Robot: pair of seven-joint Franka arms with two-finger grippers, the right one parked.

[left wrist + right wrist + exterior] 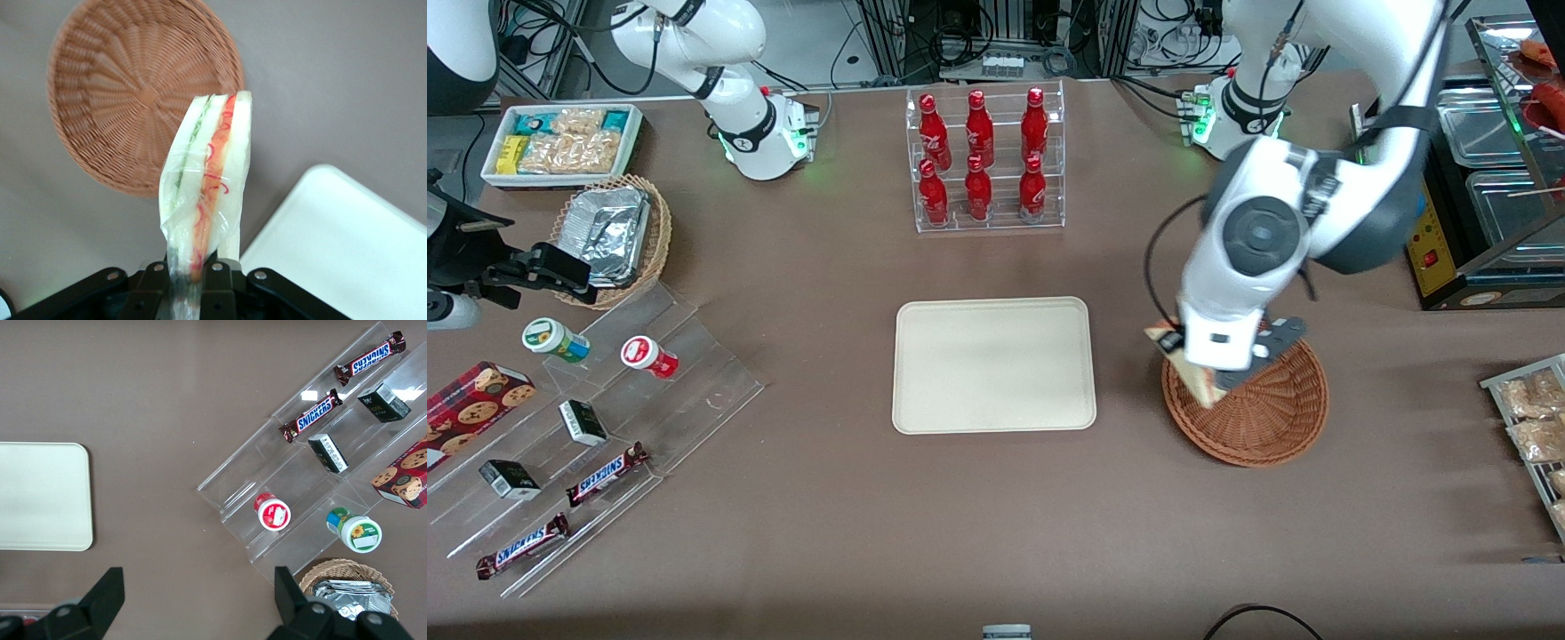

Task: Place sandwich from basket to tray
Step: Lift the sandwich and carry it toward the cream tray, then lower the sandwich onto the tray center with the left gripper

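Pincer (pixel 190 280) fingers are clamped on one corner of the sandwich (pixel 207 180), which hangs lifted above the worktop (pixel 996 498), over the basket (pixel 1263 418) rim nearest the tray (pixel 994 364). Basket and tray both show nothing inside. Wrapped wedge juts out from between the fingertips, filling edge showing.

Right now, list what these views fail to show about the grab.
- Front view: the pincer sits under the arm's wrist, so its fingers are hidden; part of the sandwich and basket too.
- Left wrist view: the sandwich's held end is cut off by the frame edge; the tray shows one corner.
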